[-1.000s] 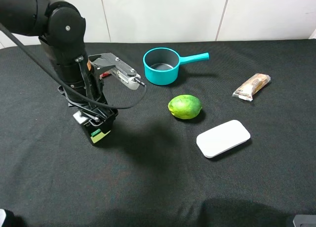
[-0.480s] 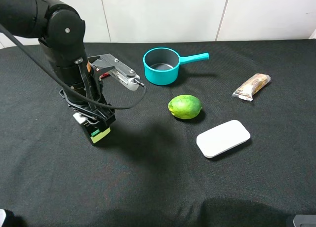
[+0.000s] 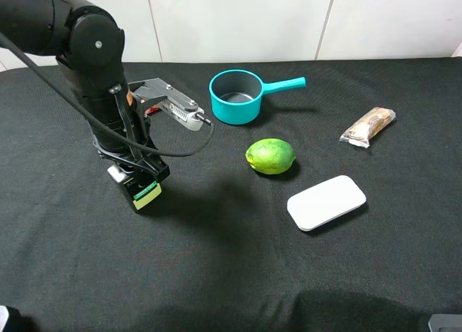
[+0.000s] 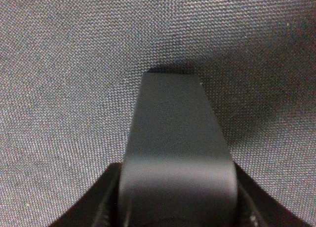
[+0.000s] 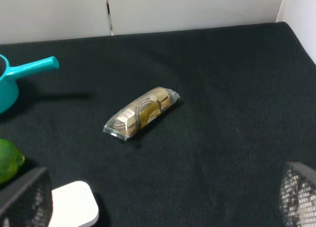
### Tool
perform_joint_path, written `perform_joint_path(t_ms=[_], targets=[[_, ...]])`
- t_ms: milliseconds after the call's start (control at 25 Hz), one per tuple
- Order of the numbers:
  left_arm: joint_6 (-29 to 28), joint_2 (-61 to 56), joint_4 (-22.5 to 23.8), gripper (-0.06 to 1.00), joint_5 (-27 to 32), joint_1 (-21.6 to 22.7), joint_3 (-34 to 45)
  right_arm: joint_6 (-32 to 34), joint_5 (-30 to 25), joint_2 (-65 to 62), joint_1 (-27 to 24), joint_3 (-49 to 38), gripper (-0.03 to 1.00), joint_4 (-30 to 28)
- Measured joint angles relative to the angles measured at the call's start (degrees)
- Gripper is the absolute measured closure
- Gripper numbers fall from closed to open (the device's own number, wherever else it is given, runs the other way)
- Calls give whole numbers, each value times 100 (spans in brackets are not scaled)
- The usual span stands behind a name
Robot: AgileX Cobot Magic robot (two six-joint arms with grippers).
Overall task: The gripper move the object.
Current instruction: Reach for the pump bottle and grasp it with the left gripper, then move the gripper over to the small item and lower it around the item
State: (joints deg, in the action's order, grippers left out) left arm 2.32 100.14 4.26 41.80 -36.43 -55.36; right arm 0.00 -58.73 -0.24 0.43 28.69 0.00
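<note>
My left gripper (image 3: 137, 177) points down at the left of the table and is shut on the object, a small dark box with a light green label. The box hangs tilted at the jaws, close to the black cloth; I cannot tell if it touches. In the left wrist view its dark grey body (image 4: 175, 153) fills the middle just over the cloth. My right gripper (image 5: 162, 195) is open and empty, with only its mesh fingertips (image 5: 24, 197) showing at the frame's corners. It is high at the front right, far from the box.
A teal saucepan (image 3: 237, 95) stands at the back centre. A green lime (image 3: 270, 156) lies mid-table, a white flat case (image 3: 326, 201) to its front right and a wrapped snack bar (image 3: 368, 126) at the right. A grey cabled attachment (image 3: 177, 107) juts from the left arm.
The left gripper has closed on the box. Nothing else has moved.
</note>
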Motion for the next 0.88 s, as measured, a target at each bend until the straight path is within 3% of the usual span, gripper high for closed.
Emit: perform_joint_path(t_ms=[440, 880], targets=[[-12, 0, 0, 54, 102, 0, -77, 0, 0, 0, 0, 0, 27, 0], [-21, 0, 17, 54, 993, 0, -1256, 0, 0, 0, 0, 0, 27, 0]])
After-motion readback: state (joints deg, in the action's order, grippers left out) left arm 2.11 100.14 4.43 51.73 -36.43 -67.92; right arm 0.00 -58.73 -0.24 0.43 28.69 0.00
